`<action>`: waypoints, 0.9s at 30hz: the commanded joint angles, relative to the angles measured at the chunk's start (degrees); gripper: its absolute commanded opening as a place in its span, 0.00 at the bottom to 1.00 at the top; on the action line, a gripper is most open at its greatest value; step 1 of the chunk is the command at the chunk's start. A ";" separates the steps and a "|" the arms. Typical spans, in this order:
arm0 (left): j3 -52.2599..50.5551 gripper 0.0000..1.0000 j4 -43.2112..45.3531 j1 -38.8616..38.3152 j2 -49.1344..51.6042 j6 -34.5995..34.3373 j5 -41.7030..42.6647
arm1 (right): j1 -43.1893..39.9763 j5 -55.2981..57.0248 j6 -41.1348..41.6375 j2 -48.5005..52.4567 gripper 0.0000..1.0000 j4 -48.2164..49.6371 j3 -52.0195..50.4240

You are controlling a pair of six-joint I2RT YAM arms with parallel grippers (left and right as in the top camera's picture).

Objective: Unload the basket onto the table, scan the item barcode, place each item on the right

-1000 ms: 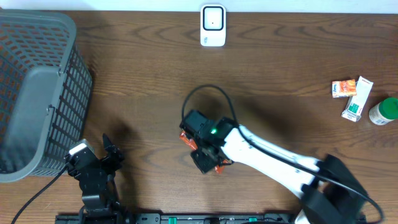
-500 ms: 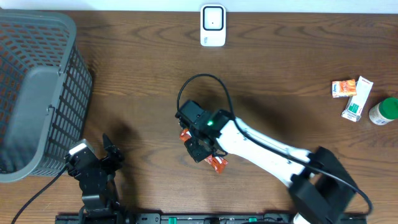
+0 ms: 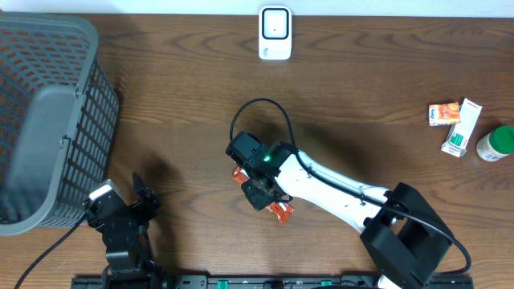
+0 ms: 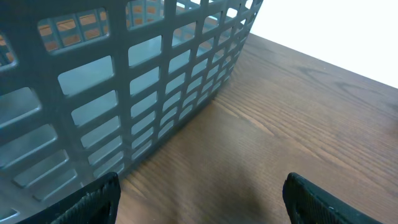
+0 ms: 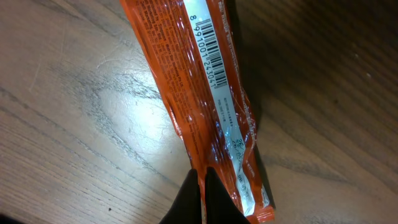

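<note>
Packet largely hidden beneath right gripper in overhead view, only its orange ends showing; wrist view crops its top. It lies barcode-up on table. Right fingers pressed together against its lower left edge. Left gripper spread wide.

The right arm's end effector has slid a little toward the left and upper part of the overhead frame, ending nearer the centre line, and nearly all of that shift came in the first half second. With it the black cable loop above the wrist has moved left and now reaches higher, while the arm's dark elbow at the lower right has swung leftward. The orange packet now pokes out further below and right of the end effector.
</note>
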 commanded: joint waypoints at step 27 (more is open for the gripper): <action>-0.44 0.84 -0.02 0.13 -0.15 -0.31 -0.79 | -0.07 -4.07 0.76 -4.33 0.01 -8.66 -0.66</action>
